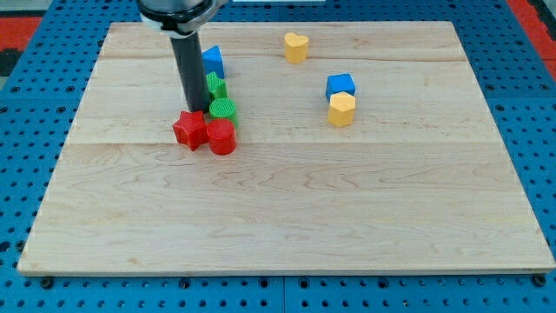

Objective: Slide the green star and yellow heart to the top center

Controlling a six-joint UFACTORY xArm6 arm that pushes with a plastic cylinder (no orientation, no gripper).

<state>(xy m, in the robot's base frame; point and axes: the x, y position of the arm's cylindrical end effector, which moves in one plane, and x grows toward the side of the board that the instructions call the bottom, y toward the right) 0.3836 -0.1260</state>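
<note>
Toward the worktop's upper left, my tip [197,111] stands at the left side of a tight cluster, just above the red star [189,129] and beside the green round block [223,109]; it is a bare rod with nothing to spread or pinch, only pressing sideways. Behind the rod sits the green star [215,86], partly hidden, with a blue block [213,61] touching it toward the top edge and a red round block [221,137] at the cluster's lower end. Close to the top edge, near its middle, lies the yellow heart [296,46], standing alone with bare board on both sides. Right of centre a blue cube [340,85] touches a yellow hexagonal block [341,109]. All the lower half of the pale wooden board [287,226] lies open, and blue pegboard [26,96] surrounds it
</note>
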